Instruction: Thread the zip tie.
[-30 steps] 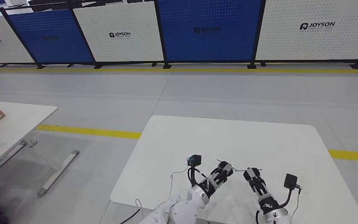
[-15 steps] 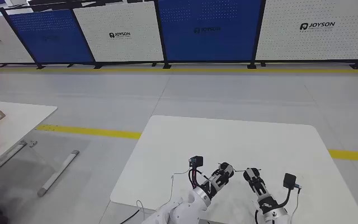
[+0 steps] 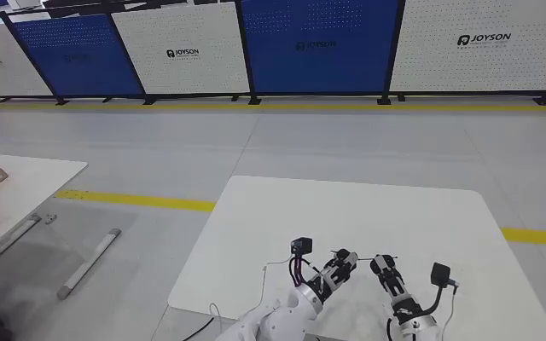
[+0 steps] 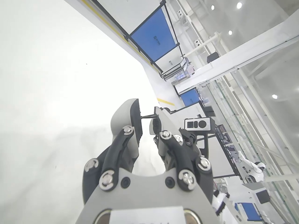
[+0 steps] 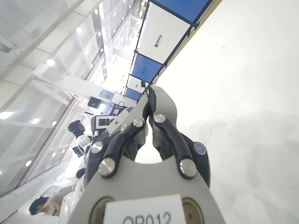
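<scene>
A thin black zip tie (image 3: 363,259) spans the short space between my two grippers, low over the near part of the white table (image 3: 341,205). My right gripper (image 5: 148,92) is shut on the zip tie (image 5: 145,87), whose end with a small black head pokes out past the fingertips. My left gripper (image 4: 146,110) has its fingers a narrow gap apart, and the strap (image 4: 147,116) crosses that gap and meets one pad. In the top view the left gripper (image 3: 344,257) and right gripper (image 3: 382,262) sit side by side.
The table's front edge (image 3: 256,311) lies close below both arms. A second white table (image 3: 34,179) stands off to the left across the floor. Blue and white partition panels (image 3: 316,47) line the far side.
The left arm has edged slightly toward the right gripper and the table's front edge. The right gripper keeps its hold on the zip tie.
</scene>
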Motion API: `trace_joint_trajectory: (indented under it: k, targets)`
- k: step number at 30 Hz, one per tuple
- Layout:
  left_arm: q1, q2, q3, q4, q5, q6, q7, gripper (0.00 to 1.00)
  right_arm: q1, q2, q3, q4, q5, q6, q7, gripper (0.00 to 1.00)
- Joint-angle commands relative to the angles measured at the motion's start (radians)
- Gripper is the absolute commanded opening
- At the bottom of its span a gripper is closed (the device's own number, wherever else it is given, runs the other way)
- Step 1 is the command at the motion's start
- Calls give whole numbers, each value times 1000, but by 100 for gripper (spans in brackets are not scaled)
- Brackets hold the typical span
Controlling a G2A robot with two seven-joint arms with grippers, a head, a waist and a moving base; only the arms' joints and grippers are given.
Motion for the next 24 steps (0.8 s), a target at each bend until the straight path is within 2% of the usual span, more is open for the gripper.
trace_joint_trajectory:
  k: [1,5,9,24]
  targets:
    - [-1,-1,1,2,0,2,-2,13,-1,-1,2,1,-3,0,-4,0]
    - [-3,-3,1,5,-2,4,-4,14,-1,-4,1,2,-8,1,-5,0]
    - [-5,-5,-1,10,-3,5,-4,0,-1,-7,2,3,-13,-1,-5,0]
    - [0,-7,1,10,14,-16,-10,0,-2,-15,6,4,-24,-1,12,0]
